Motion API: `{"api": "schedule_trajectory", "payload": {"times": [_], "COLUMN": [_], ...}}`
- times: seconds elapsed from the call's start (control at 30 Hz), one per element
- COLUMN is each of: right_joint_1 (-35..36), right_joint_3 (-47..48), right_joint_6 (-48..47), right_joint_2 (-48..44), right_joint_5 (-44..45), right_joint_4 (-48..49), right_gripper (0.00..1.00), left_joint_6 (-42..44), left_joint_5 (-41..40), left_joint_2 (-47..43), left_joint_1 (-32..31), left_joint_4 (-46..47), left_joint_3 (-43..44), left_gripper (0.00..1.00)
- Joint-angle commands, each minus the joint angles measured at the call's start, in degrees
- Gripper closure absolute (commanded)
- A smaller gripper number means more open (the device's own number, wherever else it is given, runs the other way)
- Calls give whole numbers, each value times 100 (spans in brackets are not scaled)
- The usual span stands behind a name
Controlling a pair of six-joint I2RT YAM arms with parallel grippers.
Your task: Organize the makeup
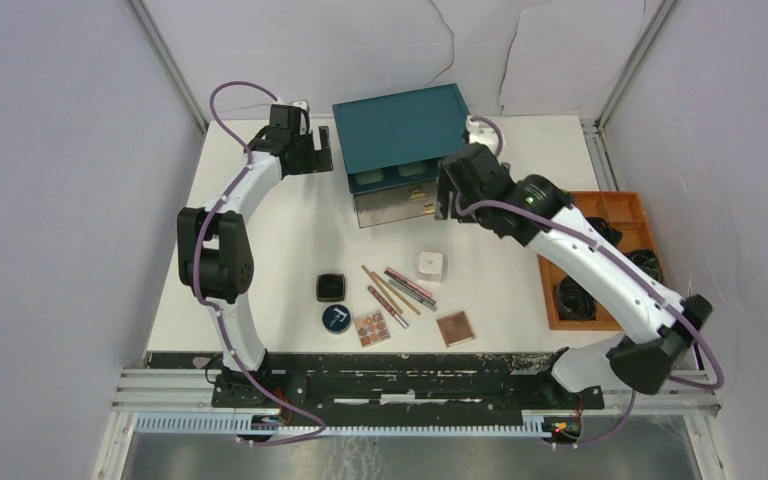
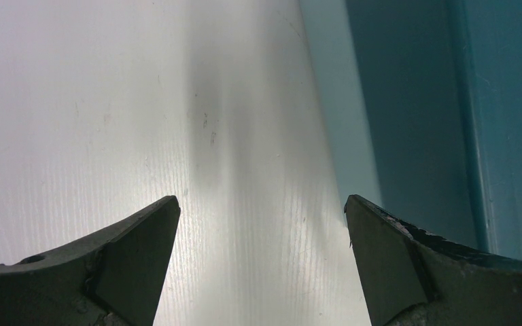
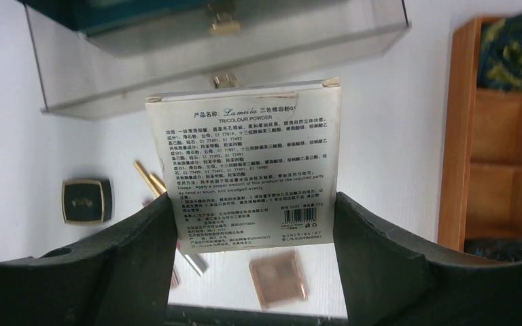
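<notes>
Makeup (image 1: 400,290) is mostly spread out on the white table (image 1: 260,230), in a loose bunch at the near edge between the two arms. One of each here:
- a black square compact (image 1: 331,287) on the left
- a round dark-blue tin (image 1: 337,319) just nearer than that
- a multicolour eyeshadow palette (image 1: 371,328) right beside the tin
- a brown square compact (image 1: 456,329) off to the right
- a white cube (image 1: 430,266) farther back

The thin pencils (image 1: 392,292) lie slanted in the middle. I count four or five, but they overlap so I can't be exact.

One more piece, a white printed packet (image 3: 245,176), is off the table. The right gripper (image 3: 255,204) has its fingers clamped on the packet's two side edges and holds it upright in front of the drawer.

Containers: there's a teal drawer box (image 1: 400,125) at the far middle. A clear plastic drawer (image 1: 395,208) sticks out of its near side, and I can't make out anything inside that. An orange wooden tray (image 1: 615,205) on the right has dark coiled items (image 1: 572,298) in its compartments. I can see three from above, though the arm covers part of the tray.

The left gripper (image 2: 262,200) hangs over bare table just left of the teal box, fingers spread wide with nothing between them.
</notes>
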Motion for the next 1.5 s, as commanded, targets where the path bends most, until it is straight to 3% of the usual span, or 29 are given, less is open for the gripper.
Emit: {"api": "schedule_trajectory", "payload": {"times": [0.0, 0.17, 0.33, 0.57, 0.9, 1.0, 1.07, 1.17, 1.47], "right_joint_1": [-206, -723, -1082, -1273, -1270, -1273, -1266, -1273, -1270], "right_joint_3": [1185, 2419, 2819, 2767, 1707, 1912, 2077, 2187, 2785], "right_joint_6": [-866, -962, -965, -950, -698, -795, -876, -1000, -1715], "right_joint_2": [1077, 2334, 3042, 3559, 3183, 3334, 3419, 3386, 2859], "right_joint_5": [432, -39, -441, -1054, -1446, -1472, -1463, -1290, -693], "right_joint_4": [330, 641, 1146, 1165, 1312, 1031, 876, 859, 895], "right_gripper": [52, 52, 53, 54, 57, 46, 25, 2, 0], "left_joint_6": [44, -2, -29, -18, -5, -5, -5, -5, -14], "left_joint_5": [26, 72, 140, 123, 77, 75, 77, 91, 119], "left_joint_2": [-165, -154, -171, -155, -59, -33, -18, -4, 12], "left_joint_1": [-18, -24, -19, -9, 15, 14, 14, 14, 12], "left_joint_4": [150, 157, 159, 215, 219, 197, 194, 185, 168], "left_joint_3": [126, 133, 129, 53, 98, 130, 146, 177, 230], "left_gripper": [1, 1, 1, 1, 1, 1, 1, 1, 1]}}
